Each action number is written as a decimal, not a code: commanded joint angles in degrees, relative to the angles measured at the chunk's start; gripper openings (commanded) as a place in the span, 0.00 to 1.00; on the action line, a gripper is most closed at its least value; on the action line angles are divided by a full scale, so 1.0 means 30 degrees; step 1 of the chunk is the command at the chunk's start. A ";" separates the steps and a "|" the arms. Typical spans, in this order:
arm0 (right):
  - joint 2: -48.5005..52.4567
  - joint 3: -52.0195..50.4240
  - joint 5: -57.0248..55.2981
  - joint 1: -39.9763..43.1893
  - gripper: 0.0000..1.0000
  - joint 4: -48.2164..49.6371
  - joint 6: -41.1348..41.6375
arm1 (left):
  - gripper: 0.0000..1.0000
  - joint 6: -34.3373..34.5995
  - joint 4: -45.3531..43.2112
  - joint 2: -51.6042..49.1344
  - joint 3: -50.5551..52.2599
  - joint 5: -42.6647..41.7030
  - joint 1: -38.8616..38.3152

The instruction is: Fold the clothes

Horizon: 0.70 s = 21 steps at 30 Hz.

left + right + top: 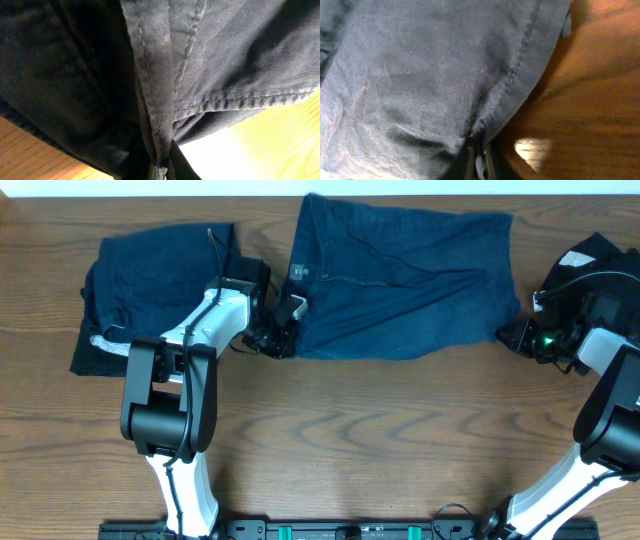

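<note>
1. Left gripper (283,328): closed. In the left wrist view the fingertips (161,171) pinch a stitched seam of the shorts (225,55), and the fabric runs straight into the gap between them.

2. Right gripper (517,335): closed. In the right wrist view its fingers (470,162) clamp a fold of the same shorts (420,75) just beside the stitched edge (the bare wood shows to the right of that edge).

3. Shorts (400,280): navy-blue, spread flat at the far centre of the table (380,440), with the small label towards the left end. The left gripper holds the near-left corner and the right gripper holds the near-right corner.

4. Folded garment (150,290): dark navy, lying at the far left, partly under the left arm, apart from the shorts.

5. Black garment (590,252): bunched at the far right edge, behind the right arm (only part of it is in view).
</note>
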<state>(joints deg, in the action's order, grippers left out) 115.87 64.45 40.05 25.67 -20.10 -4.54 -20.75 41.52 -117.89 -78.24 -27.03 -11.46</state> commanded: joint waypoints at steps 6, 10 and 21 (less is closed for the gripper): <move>0.0160 0.6637 -0.0969 0.0066 0.01 -0.6608 0.5151 | 0.08 0.0117 0.0197 -0.0277 0.0087 0.0226 0.0095; 0.0160 1.0571 -0.4634 -0.0510 0.01 -1.0542 0.5064 | 0.08 0.0109 0.0408 -0.0277 0.0087 0.0226 0.0095; 0.1231 1.2415 -0.6878 -0.1705 0.01 -1.0826 0.4517 | 0.08 0.0117 0.0408 -0.0277 0.0095 0.0233 0.0095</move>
<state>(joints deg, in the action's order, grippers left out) 116.99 101.25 24.62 20.49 -54.17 8.58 -20.75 41.98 -117.89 -78.24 -28.80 -11.90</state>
